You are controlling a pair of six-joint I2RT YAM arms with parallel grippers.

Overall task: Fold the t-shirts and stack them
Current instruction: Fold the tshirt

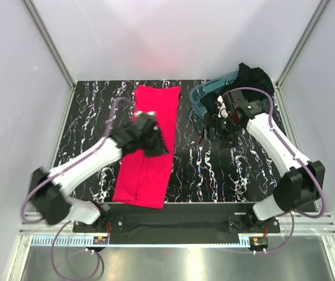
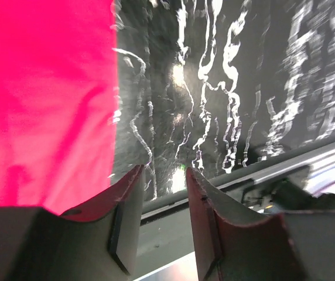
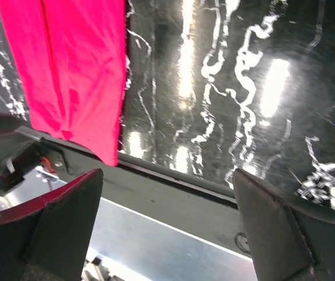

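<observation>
top external first: the black marbled table [image 1: 214, 175] fills the floor of the booth. the red shirt [image 1: 143, 182] lies on it left of centre, laid out as a long flat strip running from the far side down to the near edge, its near end a little to the left. the tub [image 1: 198, 96] sits at the far right, and the black shirt [image 1: 254, 76] is bunched in a heap at the tub's far right end, touching it; i can't tell whether it sits inside or just behind.

now my arms. my left pincer [image 1: 151, 141] hangs over the middle of the red shirt. from the left wrist, its fingers [image 2: 126, 216] stand a narrow gap apart with nothing between them, and below them i see the strip's right edge and bare table beside it. my right pincer [image 1: 223, 126] hovers over bare table just near the tub, well apart from the red shirt. from the right wrist, its fingers [image 3: 68, 216] are spread wide and hold nothing, with the strip's near end up in the left of that view.
</observation>
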